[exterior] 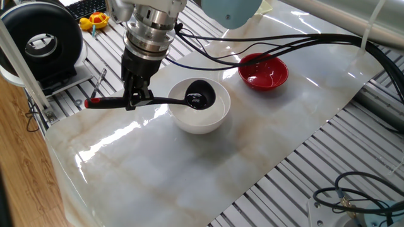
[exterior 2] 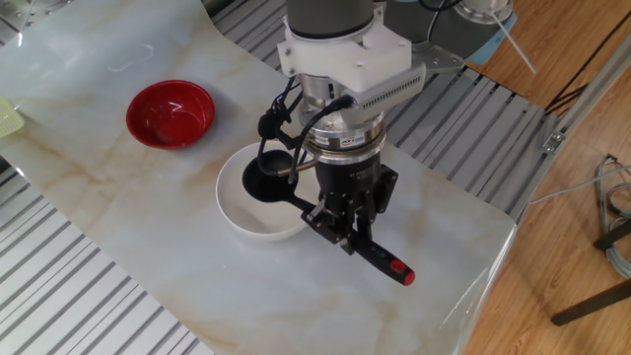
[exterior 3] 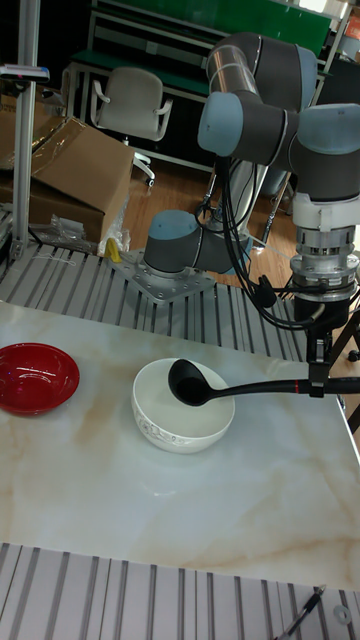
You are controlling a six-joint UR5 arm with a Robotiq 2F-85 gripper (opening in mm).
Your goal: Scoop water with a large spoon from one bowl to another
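Note:
The white bowl (exterior: 201,120) (exterior 2: 242,212) (exterior 3: 180,420) stands mid-table. My gripper (exterior: 137,98) (exterior 2: 347,229) (exterior 3: 318,382) is shut on the thin handle of the large black spoon, beside the bowl. The spoon's round scoop (exterior: 201,97) (exterior 2: 264,176) (exterior 3: 188,380) hangs over the bowl at rim height, level, and its red tip (exterior: 92,102) (exterior 2: 399,269) points away from the bowl. A glint shows in the scoop; water itself is not clearly visible. The red bowl (exterior: 263,72) (exterior 2: 170,113) (exterior 3: 36,377) sits apart on the marble top.
Black cables (exterior: 303,44) run from the arm's wrist over the table behind the red bowl. A black round device (exterior: 41,39) and a yellow toy (exterior: 93,22) sit beyond the table's end. Ribbed metal rails (exterior 2: 89,286) flank the marble sheet.

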